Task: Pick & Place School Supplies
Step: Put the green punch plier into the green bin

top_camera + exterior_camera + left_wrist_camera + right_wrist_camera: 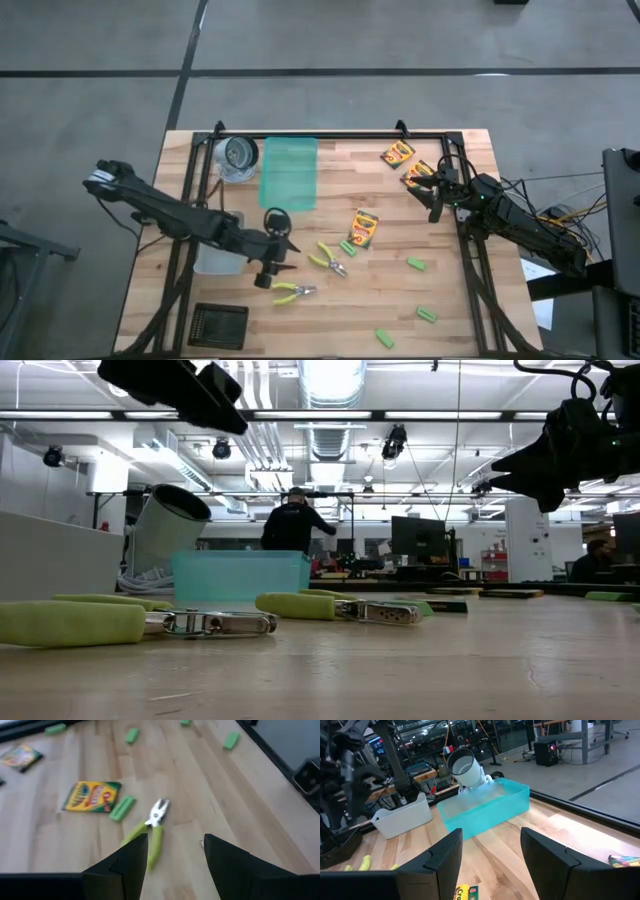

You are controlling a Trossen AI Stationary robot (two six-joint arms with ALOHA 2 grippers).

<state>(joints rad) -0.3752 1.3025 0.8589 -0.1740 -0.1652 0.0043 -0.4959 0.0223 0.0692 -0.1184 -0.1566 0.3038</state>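
Pliers (150,827) lying flat on the table (450,300) just ahead of the left gripper (175,852), steel nose pointing away, yellow-green handles toward the fingers and partly hidden behind one of them. Second pliers (293,292) close beside that gripper, on the near-edge side. Crayon box (92,796) a little beyond, a green block (122,808) touching or nearly touching its edge; more blocks farther out. Left fingers apart, holding nothing, above the table.

Likely trouble: descending off-centre, so one finger lands on a handle and skids the pliers aside. Splayed handles also risky, apt to pivot under a squeeze on only one. Block and box near enough to be nudged by a wide approach.

Right gripper (490,855) also apart and empty, over two crayon boxes (410,163) directly beneath and beside it; teal tray (485,810) and clear bin (402,817) well ahead of it.
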